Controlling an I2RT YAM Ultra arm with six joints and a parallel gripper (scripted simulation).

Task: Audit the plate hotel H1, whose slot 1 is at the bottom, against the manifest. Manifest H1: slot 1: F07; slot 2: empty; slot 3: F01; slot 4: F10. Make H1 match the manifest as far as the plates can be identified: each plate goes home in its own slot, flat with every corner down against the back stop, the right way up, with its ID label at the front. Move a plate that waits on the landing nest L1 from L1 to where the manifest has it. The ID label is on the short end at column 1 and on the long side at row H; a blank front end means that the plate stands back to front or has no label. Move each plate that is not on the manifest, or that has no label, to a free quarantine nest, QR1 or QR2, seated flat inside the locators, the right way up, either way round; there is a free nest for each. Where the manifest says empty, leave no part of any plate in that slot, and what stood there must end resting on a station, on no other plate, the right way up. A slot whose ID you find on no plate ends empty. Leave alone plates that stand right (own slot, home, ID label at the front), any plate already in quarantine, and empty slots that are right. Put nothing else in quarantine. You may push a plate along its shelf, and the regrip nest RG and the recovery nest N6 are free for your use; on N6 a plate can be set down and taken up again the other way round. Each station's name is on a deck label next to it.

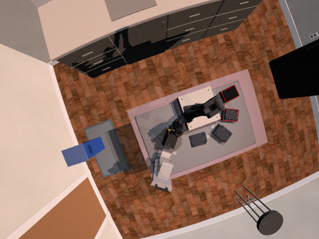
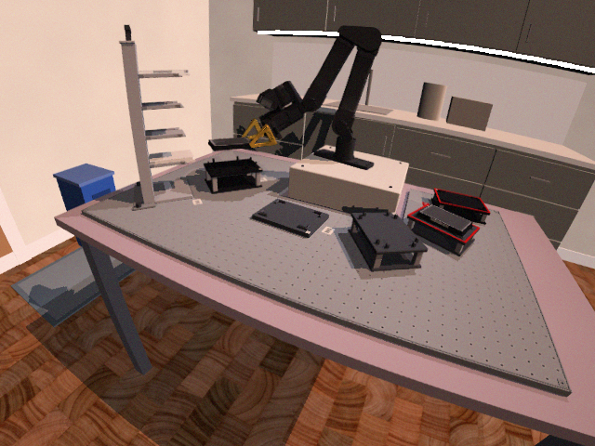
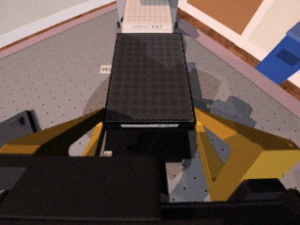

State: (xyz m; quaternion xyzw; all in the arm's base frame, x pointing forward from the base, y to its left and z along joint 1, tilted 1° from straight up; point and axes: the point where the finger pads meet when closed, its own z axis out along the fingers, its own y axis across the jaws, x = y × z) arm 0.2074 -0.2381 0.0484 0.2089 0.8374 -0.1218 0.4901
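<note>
Gripper state: the gripper (image 3: 150,124) stands wide, its yellow fingers closed on the two long sides of a dark plate (image 3: 149,75). The plate is gripped, not loose.

Plate position: held level in the air and reaching forward from the gripper. It is clear of the raised nest (image 2: 232,175) directly below and touches no station.

Plate ID: a pale strip shows on the short end nearest the gripper. It is too small to read, so the plate's slot cannot be confirmed.

Hotel H1 (image 2: 136,120): straight ahead of the gripper, past the far end of the plate. In the exterior view the lowest shelf (image 2: 168,157) appears to carry a light plate. The three shelves above look thin and bare, though this is not certain at this size.

Quarantine: two red-rimmed nests (image 2: 461,202) lie well behind the gripper, past the arm's pedestal (image 2: 346,184). The nearer one (image 2: 444,225) carries a plate and the other looks free.

Other stations: a flat nest (image 2: 290,216) and a second raised nest (image 2: 387,237) on the bench (image 2: 432,307), behind the gripper, both unoccupied.

Done (judgement): the plate is picked up and is in transit.

Remaining (judgement): deliver this plate to its slot, home, with its label at the front. Then verify every shelf against the manifest.
</note>
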